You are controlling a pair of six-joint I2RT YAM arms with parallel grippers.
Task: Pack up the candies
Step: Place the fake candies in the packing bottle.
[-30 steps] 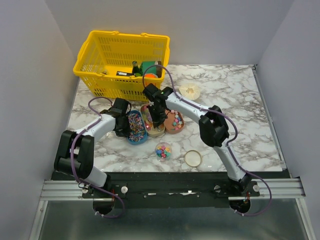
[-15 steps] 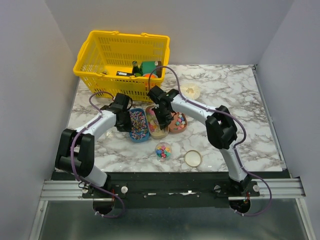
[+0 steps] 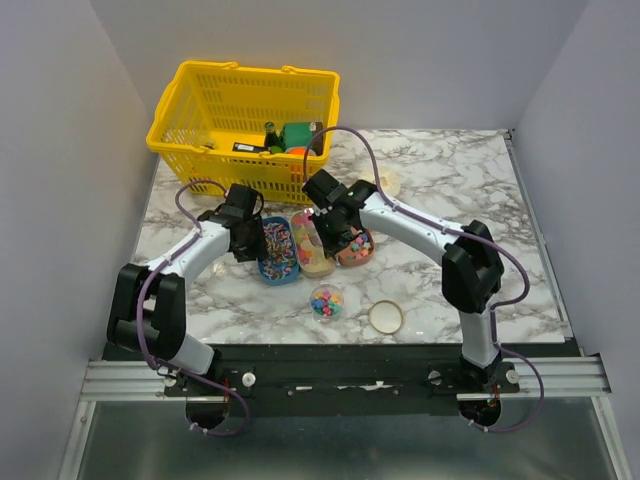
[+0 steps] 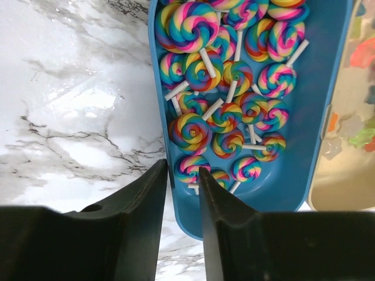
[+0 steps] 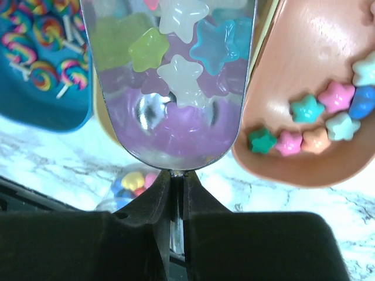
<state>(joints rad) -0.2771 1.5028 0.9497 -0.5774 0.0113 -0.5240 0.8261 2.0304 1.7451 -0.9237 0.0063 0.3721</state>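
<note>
The right end effector (image 5: 176,178) was pinched shut on the thin handle of a clear scoop (image 5: 170,137). The scoop was loaded with star-shaped candies (image 5: 176,73) and sat above the beige tray (image 3: 312,265), between the blue tray (image 4: 328,117) and the pink tray (image 5: 304,52). The left end effector (image 4: 183,175) stood narrowly parted astride the blue tray's rim, beside its lollipops (image 4: 190,132). More candies lay in the pink tray and in a small round cup (image 3: 326,301) on the bench (image 3: 480,180).
</note>
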